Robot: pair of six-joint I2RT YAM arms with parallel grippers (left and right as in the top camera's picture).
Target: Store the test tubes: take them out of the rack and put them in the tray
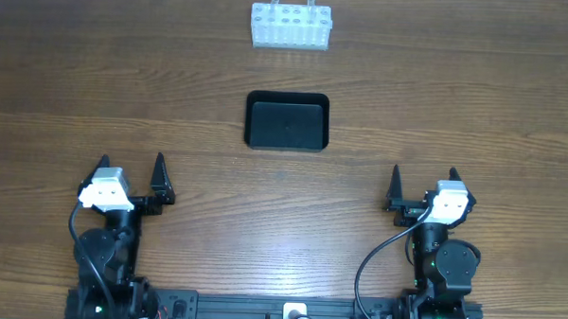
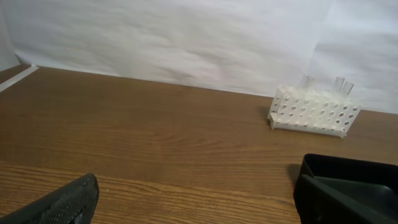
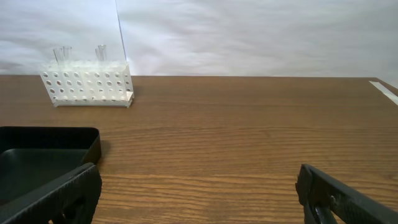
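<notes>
the left claw [image 1: 131, 161] and right claw [image 1: 425, 171] are both hanging released and empty near their bases, while the rack [image 1: 290, 29], holding upright test tubes [image 3: 100, 53], is standing crosswise at the far side of the table [image 1: 126, 78] beyond the tray [image 1: 287, 127], roughly equally distant from each arm.

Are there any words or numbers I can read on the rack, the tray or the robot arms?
No, there are none to read.
The white test tube rack has rows of holes and no print.
The black tray and the wooden table are plain.
The left gripper and right gripper bear no legible label.
</notes>
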